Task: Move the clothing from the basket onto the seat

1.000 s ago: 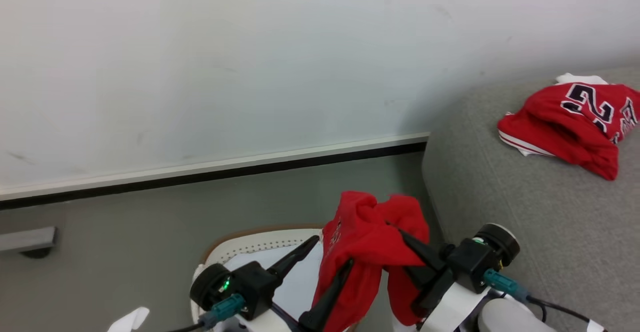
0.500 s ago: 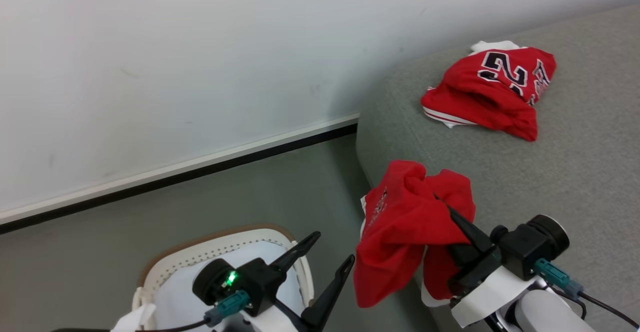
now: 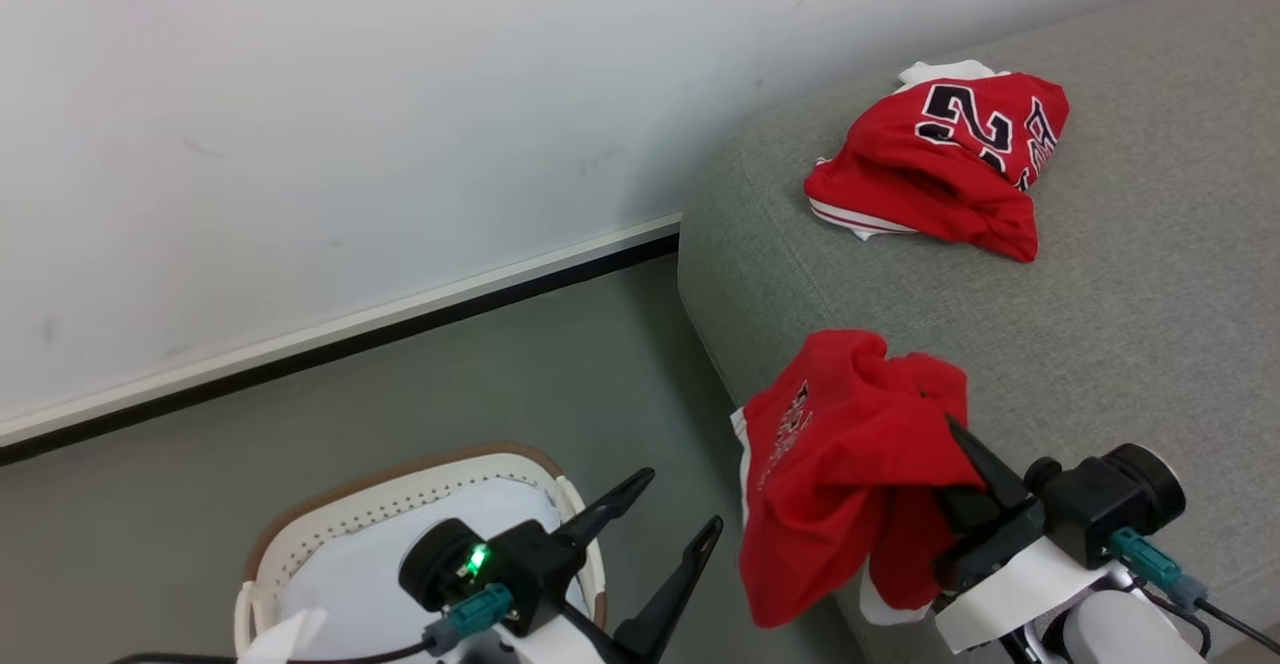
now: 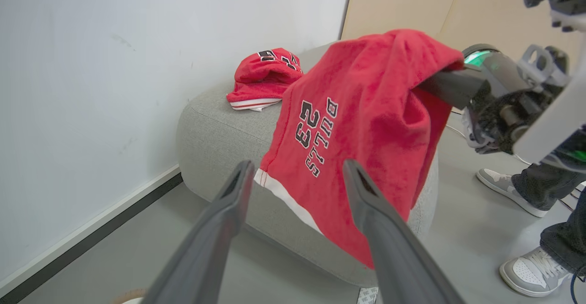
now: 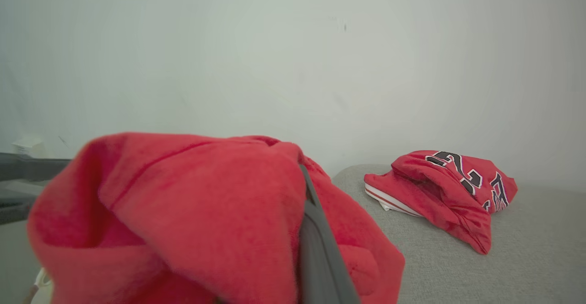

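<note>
R jaws clamped on red garment (image 3: 840, 474), dangling at seat (image 3: 1100, 294) edge, part over floor. Jersey (image 3: 940, 159) lying further back on seat, well apart. L jaws wide, empty, by basket (image 3: 400, 504) on floor near seat.

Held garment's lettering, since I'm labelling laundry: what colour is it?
Black, outlined white, on the red garment; best in the left wrist view.

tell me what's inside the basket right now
In the head view the basket holds a white lining, with no red fabric on the part that shows. Its near side is hidden behind the left gripper, so that part cannot be checked.
</note>
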Tool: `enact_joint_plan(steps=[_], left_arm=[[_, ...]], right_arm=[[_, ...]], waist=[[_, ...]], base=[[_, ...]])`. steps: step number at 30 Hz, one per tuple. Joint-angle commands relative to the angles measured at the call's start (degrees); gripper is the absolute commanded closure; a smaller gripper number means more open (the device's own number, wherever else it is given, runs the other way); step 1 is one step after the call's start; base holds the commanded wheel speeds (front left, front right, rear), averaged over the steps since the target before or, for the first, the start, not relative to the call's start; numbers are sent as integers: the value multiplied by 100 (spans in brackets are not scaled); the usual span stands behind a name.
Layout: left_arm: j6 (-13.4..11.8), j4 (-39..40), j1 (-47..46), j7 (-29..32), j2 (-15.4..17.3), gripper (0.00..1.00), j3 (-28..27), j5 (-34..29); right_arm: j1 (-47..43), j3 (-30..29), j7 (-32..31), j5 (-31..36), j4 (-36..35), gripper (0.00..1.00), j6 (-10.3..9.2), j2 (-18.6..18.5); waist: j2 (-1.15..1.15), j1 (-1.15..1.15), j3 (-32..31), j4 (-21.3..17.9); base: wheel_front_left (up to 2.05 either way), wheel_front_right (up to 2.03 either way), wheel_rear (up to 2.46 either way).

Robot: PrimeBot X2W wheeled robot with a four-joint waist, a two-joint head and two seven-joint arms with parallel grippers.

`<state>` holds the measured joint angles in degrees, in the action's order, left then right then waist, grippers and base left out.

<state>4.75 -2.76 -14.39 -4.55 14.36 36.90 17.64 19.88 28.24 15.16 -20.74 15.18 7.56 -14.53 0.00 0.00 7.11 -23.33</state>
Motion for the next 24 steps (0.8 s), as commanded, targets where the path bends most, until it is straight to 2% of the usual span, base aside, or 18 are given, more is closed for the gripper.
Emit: enact_joint_plan(steps=[1,9,16,19,22,24], left_arm=[[11,-11,-59,-21,-4,0,-7,-15],[32,32,-294,-51,23,0,45,-102],[115,139,-831,-81,34,0,125,-200],[147,178,-1142,-125,11,0,170,-271],[171,176,-1420,-200,-23,0,199,-305],[175,159,-1597,-267,-73,0,220,-332]], right_arm=[[-27,-67,-2,38,31,100,-15,12],[410,-1023,-2,685,73,100,-15,143],[1485,-2637,-2,1452,116,100,-15,260],[2137,-3311,-3,1748,312,100,-15,83],[2886,-4112,-32,1599,670,100,-15,-48],[3405,-4652,-132,1709,899,100,-15,-297]], waist=[[0,0,33,34],[0,0,626,332],[0,0,1646,805],[0,0,2132,1054],[0,0,2549,1308],[0,0,2811,1477]], base=[[0,0,0],[0,0,0],[0,0,0],[0,0,0],[0,0,0],[0,0,0]])
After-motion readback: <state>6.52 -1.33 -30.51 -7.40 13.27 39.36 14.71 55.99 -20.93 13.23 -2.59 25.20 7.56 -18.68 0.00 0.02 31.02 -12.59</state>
